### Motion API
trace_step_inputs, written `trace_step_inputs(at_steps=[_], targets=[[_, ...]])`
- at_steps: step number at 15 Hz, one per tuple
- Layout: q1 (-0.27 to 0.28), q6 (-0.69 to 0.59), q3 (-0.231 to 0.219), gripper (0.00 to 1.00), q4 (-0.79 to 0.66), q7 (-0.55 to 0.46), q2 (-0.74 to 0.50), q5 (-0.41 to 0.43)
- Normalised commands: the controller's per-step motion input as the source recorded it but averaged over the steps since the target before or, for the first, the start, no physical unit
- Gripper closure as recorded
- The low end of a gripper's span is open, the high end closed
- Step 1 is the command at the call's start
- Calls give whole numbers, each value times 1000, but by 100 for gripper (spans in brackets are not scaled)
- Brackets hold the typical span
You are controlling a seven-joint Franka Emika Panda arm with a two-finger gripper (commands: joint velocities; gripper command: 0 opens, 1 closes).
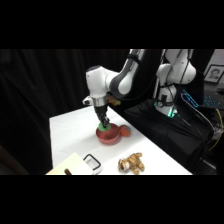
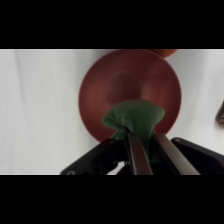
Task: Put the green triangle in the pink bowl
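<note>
Your gripper (image 2: 142,145) jaws are clamped on the small green triangle over the round reddish-pink bowl (image 2: 125,82), mid-frame; release next.

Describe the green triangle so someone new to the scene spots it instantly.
Find the white table, then the pink bowl near its middle. The green triangle is the small green piece held in the gripper directly over that bowl. It is the only bright green thing; the toy nearby is tan.
</note>
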Motion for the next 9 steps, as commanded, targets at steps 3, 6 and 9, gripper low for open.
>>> trace_step_inputs(at_steps=[3, 6, 9], targets=[[61, 309, -54, 95, -329, 10, -166, 92], [55, 305, -44, 95, -214, 5, -76, 104], [47, 318, -39, 94, -109, 2, 8, 103]])
